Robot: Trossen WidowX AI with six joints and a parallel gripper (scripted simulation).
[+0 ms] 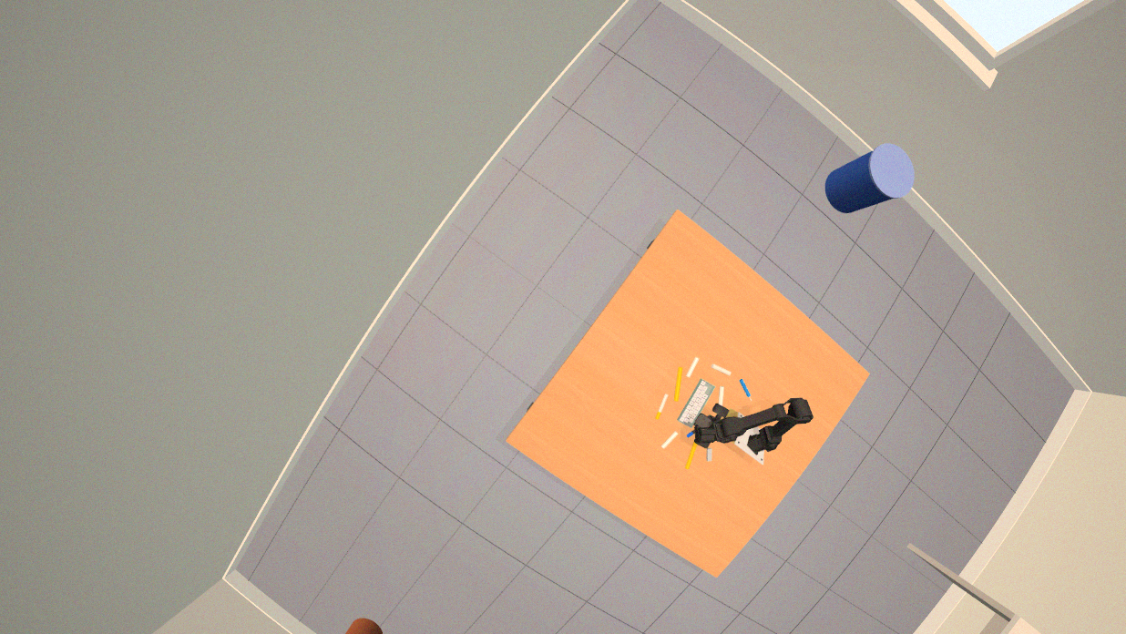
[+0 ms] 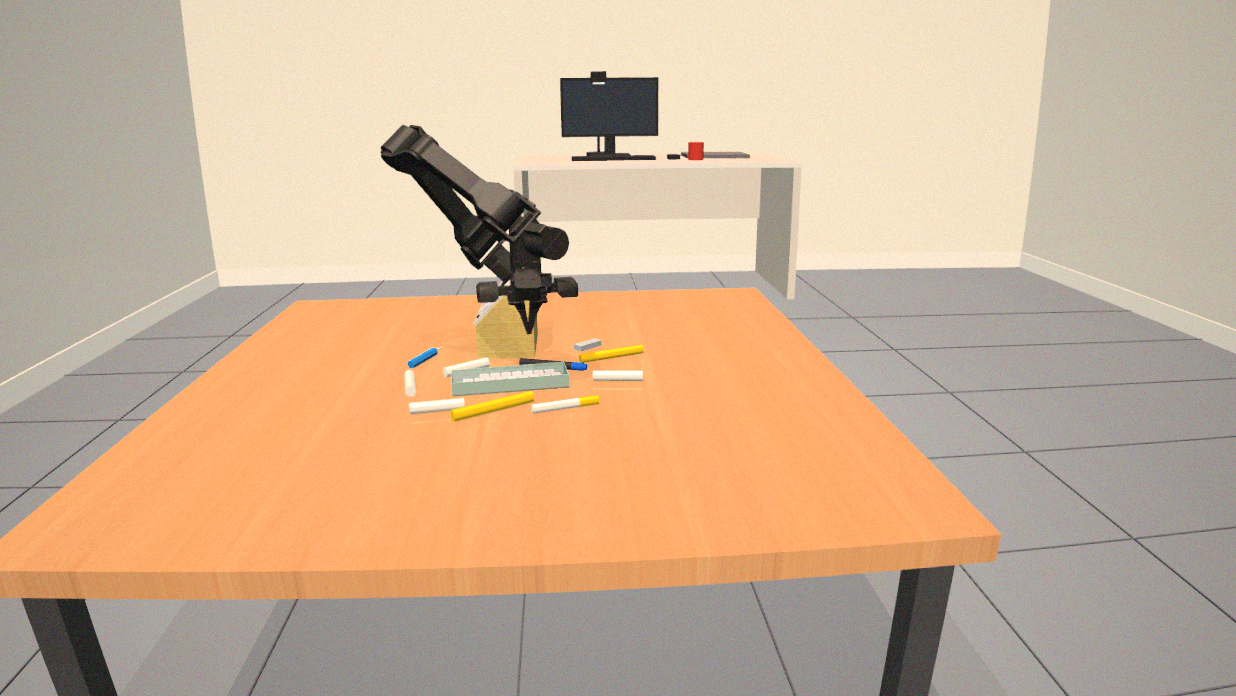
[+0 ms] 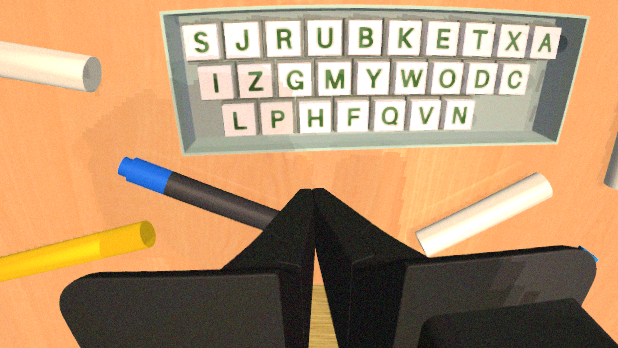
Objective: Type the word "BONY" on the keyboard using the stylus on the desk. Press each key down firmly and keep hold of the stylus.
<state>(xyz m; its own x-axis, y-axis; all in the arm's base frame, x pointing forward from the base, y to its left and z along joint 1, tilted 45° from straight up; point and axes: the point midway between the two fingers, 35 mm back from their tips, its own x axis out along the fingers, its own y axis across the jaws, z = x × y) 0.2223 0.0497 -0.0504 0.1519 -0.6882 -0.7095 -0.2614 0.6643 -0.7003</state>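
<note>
The wrist view makes the letters legible on the shallow grey-green keyboard tray with square white keys (image 1: 695, 403) (image 2: 510, 386) (image 3: 510, 116); top and exterior show it too small to read. B sits in the far row, O and Y in the middle, and N in the near row. The exterior view alone shows the height of the black parallel-jaw gripper (image 1: 703, 433) (image 2: 529, 331) (image 3: 313, 190), its fingertips above the desk. Those fingers are pressed together with nothing between them.

In the wrist view the keyboard lies beyond the fingertips, apart from them. The black cylindrical marker with a blue end (image 2: 553, 364) (image 3: 217, 201) lies on the desk, partly hidden behind one finger. The slim blue pen with a narrow tip (image 1: 744, 387) (image 2: 422, 357) (image 3: 589, 254) lies farther off, only a sliver visible at wrist level. Which is the stylus cannot be told.
</note>
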